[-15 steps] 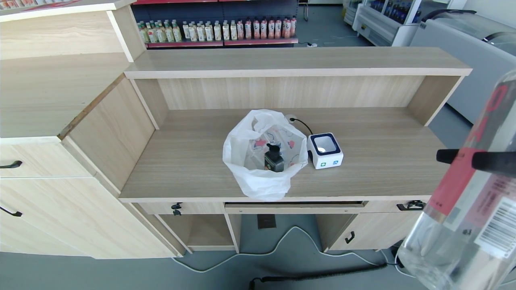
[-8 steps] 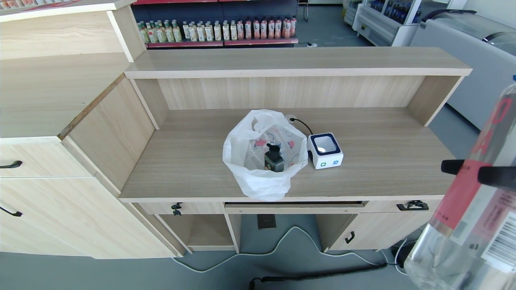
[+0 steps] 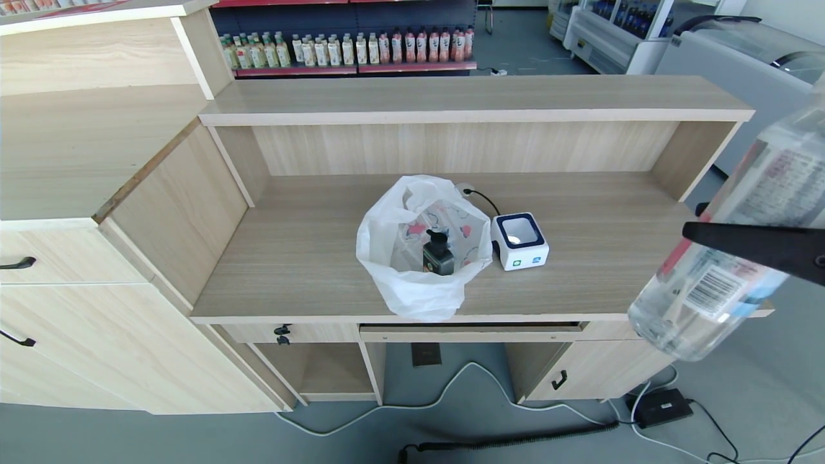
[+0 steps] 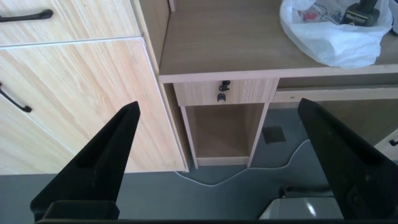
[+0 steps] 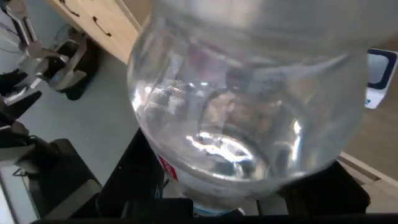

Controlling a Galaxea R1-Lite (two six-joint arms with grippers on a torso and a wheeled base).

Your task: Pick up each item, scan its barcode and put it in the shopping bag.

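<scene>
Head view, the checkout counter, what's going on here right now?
The robot's right hand holds a clear bottle tilted in the air, off to the right of the white scanner on the counter. A white shopping bag sits beside the scanner with a dark item already inside. The left hand hangs open and empty, raised in front of the cupboards.
</scene>
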